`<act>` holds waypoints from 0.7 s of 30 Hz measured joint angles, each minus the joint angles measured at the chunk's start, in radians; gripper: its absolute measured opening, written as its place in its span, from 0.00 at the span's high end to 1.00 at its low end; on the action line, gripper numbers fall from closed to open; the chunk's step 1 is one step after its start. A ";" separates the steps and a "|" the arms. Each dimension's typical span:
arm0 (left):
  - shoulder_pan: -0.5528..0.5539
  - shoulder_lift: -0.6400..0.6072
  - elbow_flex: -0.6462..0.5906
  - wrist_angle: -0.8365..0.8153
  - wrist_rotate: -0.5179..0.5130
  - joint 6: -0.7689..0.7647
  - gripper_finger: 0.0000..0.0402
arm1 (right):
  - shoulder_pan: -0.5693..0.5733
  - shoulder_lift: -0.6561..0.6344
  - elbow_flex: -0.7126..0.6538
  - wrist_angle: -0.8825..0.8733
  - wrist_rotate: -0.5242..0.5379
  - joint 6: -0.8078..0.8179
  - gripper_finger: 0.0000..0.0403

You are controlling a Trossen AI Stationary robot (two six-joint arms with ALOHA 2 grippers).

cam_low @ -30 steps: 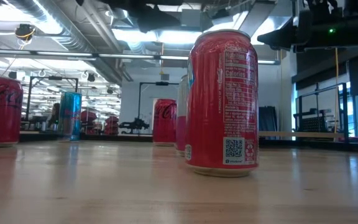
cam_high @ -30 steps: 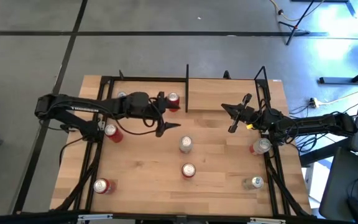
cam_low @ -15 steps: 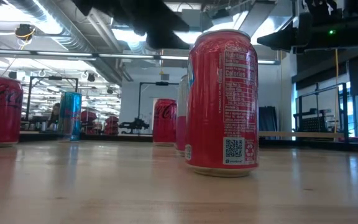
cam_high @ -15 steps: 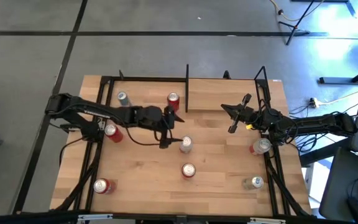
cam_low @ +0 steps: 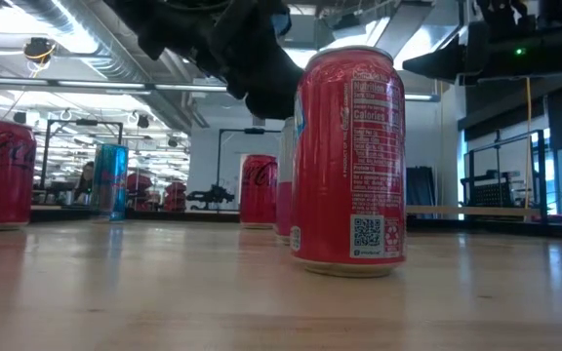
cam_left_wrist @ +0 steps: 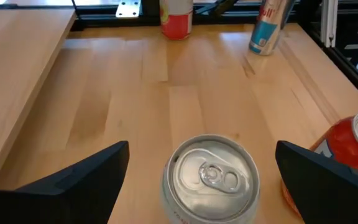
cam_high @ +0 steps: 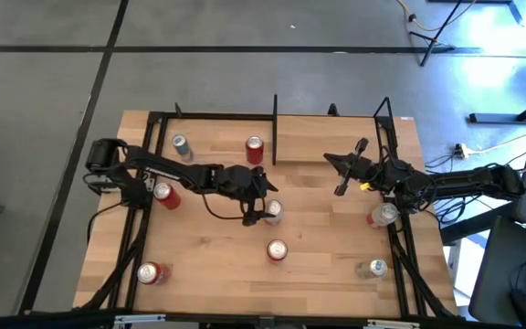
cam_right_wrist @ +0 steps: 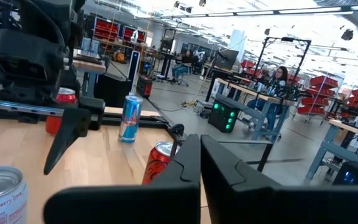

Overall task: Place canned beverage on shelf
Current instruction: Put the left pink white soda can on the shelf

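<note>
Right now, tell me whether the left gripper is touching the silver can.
Apart. The left wrist view shows bare wood between each finger of the left gripper and the silver can.

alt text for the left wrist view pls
The left gripper is open, its two dark fingers on either side of a silver-topped can standing on the wood table. A red can stands beside it; two more cans stand at the far edge.

Eight drink cans stand on the light wood counter point(cam_high: 318, 228). Four have red bodies: point(cam_high: 254, 149), point(cam_high: 163, 193), point(cam_high: 277, 250), point(cam_high: 152, 272). Three are silver-sided: point(cam_high: 272, 211), point(cam_high: 383, 215), point(cam_high: 373, 269). One is a slim blue-and-silver can point(cam_high: 181, 145). Two dark robot arms reach over the counter.
</note>
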 joint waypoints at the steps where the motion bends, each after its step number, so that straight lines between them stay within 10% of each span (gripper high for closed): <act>1: 0.000 0.008 0.000 0.010 0.000 0.000 0.03 | 0.000 0.003 0.000 0.001 0.000 0.000 0.99; 21: 0.023 0.099 0.000 0.036 0.062 0.033 0.03 | 0.000 0.046 0.000 0.026 0.000 -0.002 0.99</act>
